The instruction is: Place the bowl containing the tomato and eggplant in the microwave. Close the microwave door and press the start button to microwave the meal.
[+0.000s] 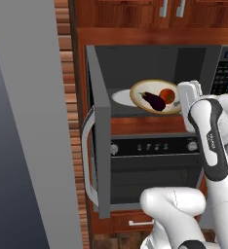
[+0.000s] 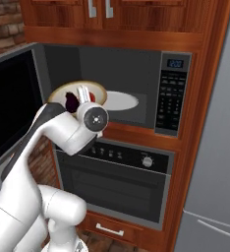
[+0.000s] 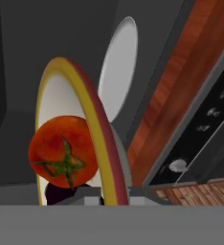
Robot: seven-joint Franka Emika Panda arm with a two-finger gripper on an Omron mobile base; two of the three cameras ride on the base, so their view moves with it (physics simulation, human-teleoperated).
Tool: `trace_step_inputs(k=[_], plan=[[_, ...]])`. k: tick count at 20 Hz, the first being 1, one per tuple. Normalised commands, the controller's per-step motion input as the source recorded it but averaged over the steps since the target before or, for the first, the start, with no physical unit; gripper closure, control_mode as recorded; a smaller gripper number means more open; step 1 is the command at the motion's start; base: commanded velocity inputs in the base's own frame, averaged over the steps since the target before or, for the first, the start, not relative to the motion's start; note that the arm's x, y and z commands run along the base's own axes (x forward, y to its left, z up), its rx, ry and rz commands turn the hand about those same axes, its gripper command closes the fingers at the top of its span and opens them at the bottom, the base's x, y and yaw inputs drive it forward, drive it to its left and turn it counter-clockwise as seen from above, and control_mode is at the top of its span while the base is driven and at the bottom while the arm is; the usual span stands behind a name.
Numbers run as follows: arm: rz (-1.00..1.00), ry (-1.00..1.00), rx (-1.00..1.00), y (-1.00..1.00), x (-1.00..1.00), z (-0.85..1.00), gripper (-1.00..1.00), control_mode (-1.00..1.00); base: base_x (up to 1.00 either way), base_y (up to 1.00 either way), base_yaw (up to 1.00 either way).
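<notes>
My end effector (image 1: 183, 99) clamped on bowl (image 1: 152, 97) rim, bowl tilted at microwave (image 1: 157, 78) mouth, partly over white turntable (image 1: 122, 97). Tomato (image 1: 167, 95) and eggplant (image 1: 155, 101) inside bowl, touching. Door (image 1: 97, 141) swung wide open.

You are looking at a tall wall of brown wood cabinets (image 2: 136, 15) with silver handles (image 2: 91, 8) up top. Lower down sits a dark oven (image 2: 114, 184) with a row of small knobs (image 2: 147, 161) and a black glass front. Under the oven you can see a wood drawer (image 2: 109, 229) with a thin silver pull. A red brick wall (image 2: 4, 24) stands on one side. A big grey fridge (image 2: 213, 162) stands on the other side.
</notes>
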Motion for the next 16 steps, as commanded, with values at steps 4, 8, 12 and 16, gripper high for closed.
trace_step_inputs(k=[4, 8, 12, 16], plan=[[-0.11, 0.01, 0.03, 0.08, 0.28, 0.0, 1.0, -1.0, 0.0, 0.0, 0.0], [-0.1, 0.08, 0.0, 0.03, 0.27, 0.0, 1.0, -1.0, 0.0, 0.0, 0.0], [-0.09, 0.1, 0.01, 0.02, 0.34, 0.0, 1.0, -1.0, 0.0, 0.0, 0.0], [-0.13, 0.0, 0.07, 0.0, 0.37, 0.0, 1.0, -1.0, 0.0, 0.0, 0.0]])
